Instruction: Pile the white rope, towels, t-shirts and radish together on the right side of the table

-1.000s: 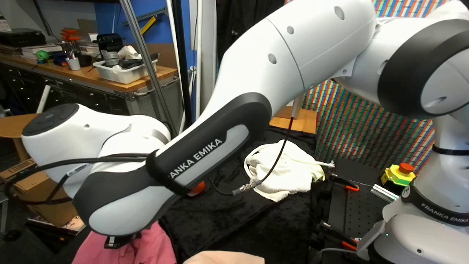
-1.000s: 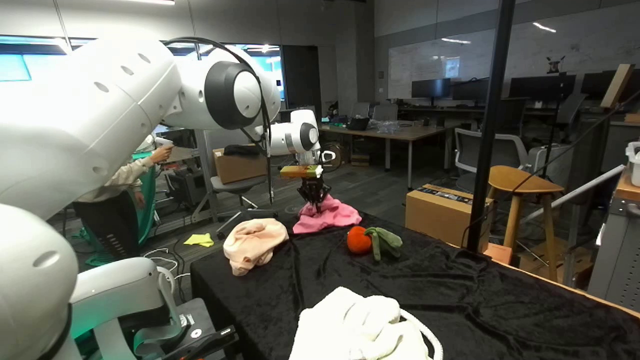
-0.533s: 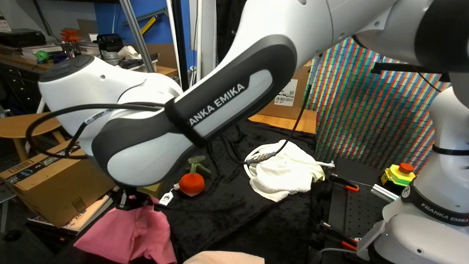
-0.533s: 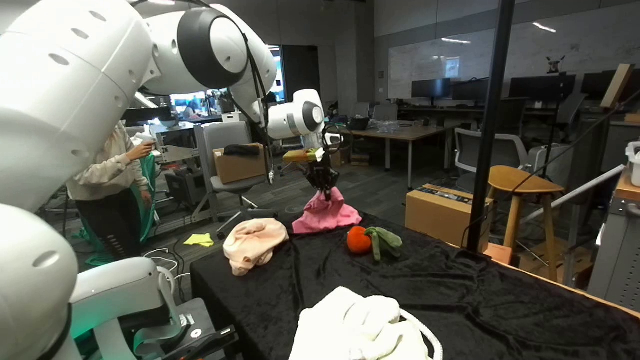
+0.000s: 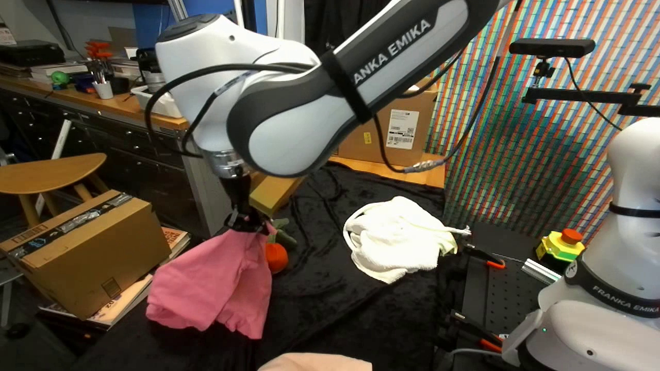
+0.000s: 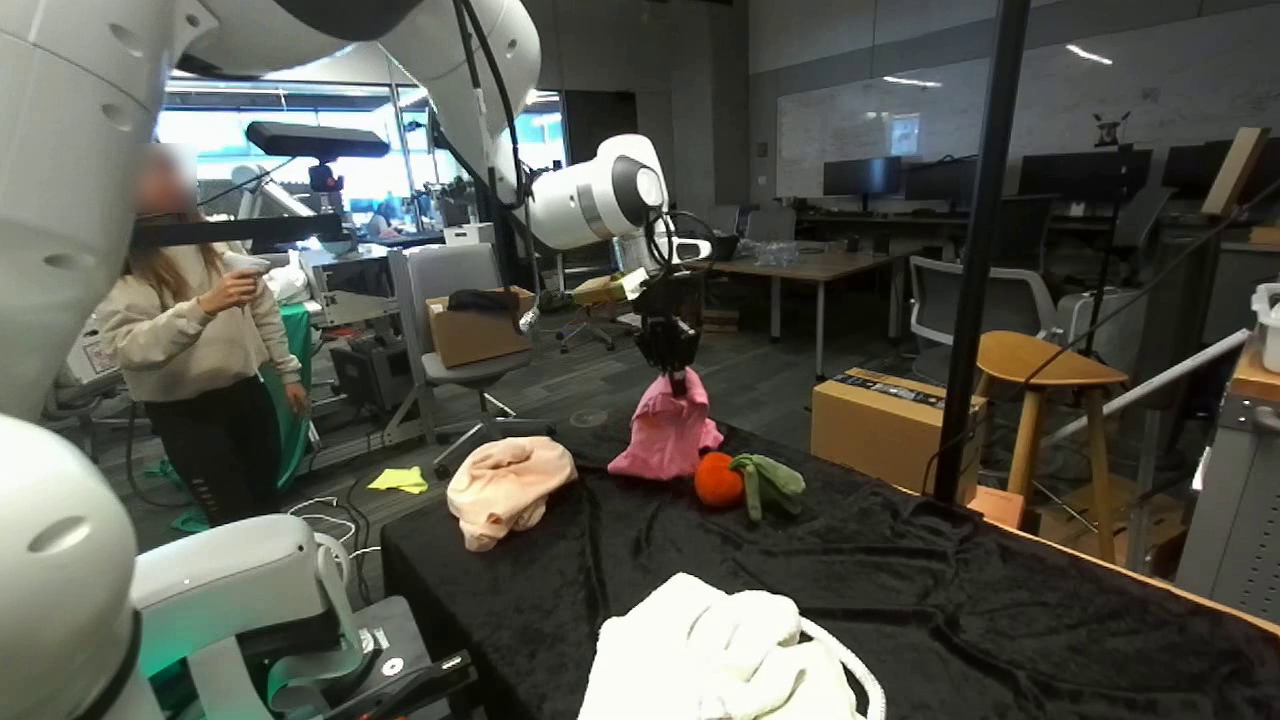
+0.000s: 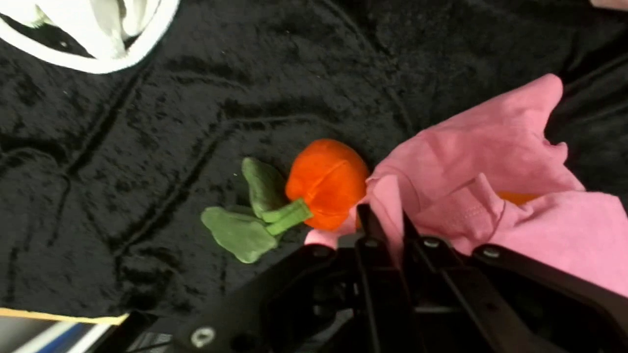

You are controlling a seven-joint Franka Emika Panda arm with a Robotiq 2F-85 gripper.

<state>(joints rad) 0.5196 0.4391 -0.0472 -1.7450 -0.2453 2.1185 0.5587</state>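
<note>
My gripper (image 7: 385, 215) is shut on a pink cloth (image 7: 490, 142), a fold of it pinched between the fingers. In both exterior views the pink cloth (image 5: 211, 288) (image 6: 660, 430) hangs from the gripper (image 5: 247, 224). Its lower part rests on the table. The plush radish (image 6: 718, 480), orange with green leaves, lies on the table right beside the cloth; it also shows in the wrist view (image 7: 326, 181). A white towel (image 5: 397, 242) lies heaped, with white rope (image 6: 850, 660) looped at its edge. A peach cloth (image 6: 512, 485) lies bunched near a table edge.
The table wears a black velvet cover (image 6: 880, 590). A black pole (image 6: 985, 250) stands at the table's edge. A cardboard box (image 5: 93, 252) stands beyond the table. The emergency stop (image 5: 562, 245) and robot base are beside the towel. A person (image 6: 210, 330) stands behind the arm.
My gripper has risen with the pink cloth, lifting it from a heap into a hanging shape and moving it toward the radish. The radish, towel and peach cloth have not moved.
</note>
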